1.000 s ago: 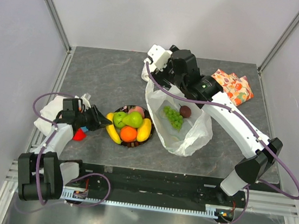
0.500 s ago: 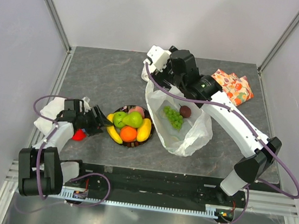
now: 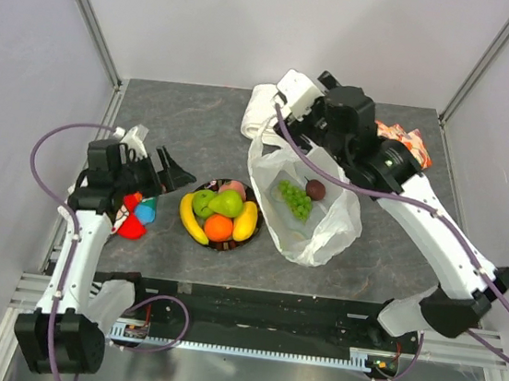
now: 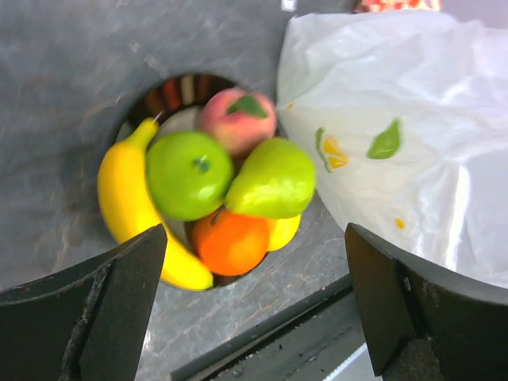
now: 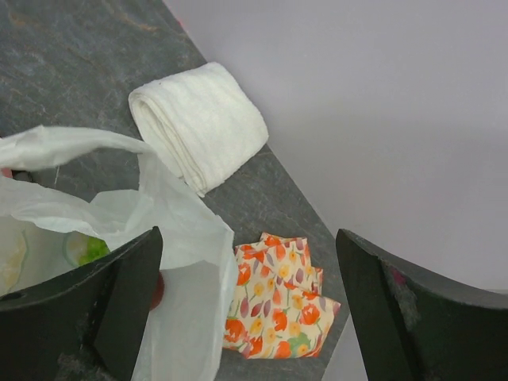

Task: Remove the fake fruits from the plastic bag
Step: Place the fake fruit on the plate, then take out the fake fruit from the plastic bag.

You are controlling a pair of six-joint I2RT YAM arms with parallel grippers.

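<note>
Since a second ago the left gripper (image 4: 255, 226) has risen from low beside the table to hang just left of the plate (image 3: 201, 187), fingers spread and empty. That looks like a pull-back after a drop-off, given how the fingers have opened. Just right of the plate the plastic bag (image 3: 324, 232) lies slack, mouth up, with the green grapes (image 3: 294, 198) and a dark red fruit (image 3: 316, 190) inside. Behind and right of the plate the right gripper (image 5: 246, 232) has shifted rightward, uncovering the cloth roll (image 5: 198, 123), and hovers over the bag's far rim, jaws wide and holding nothing, probably lined up to reach in.
</note>
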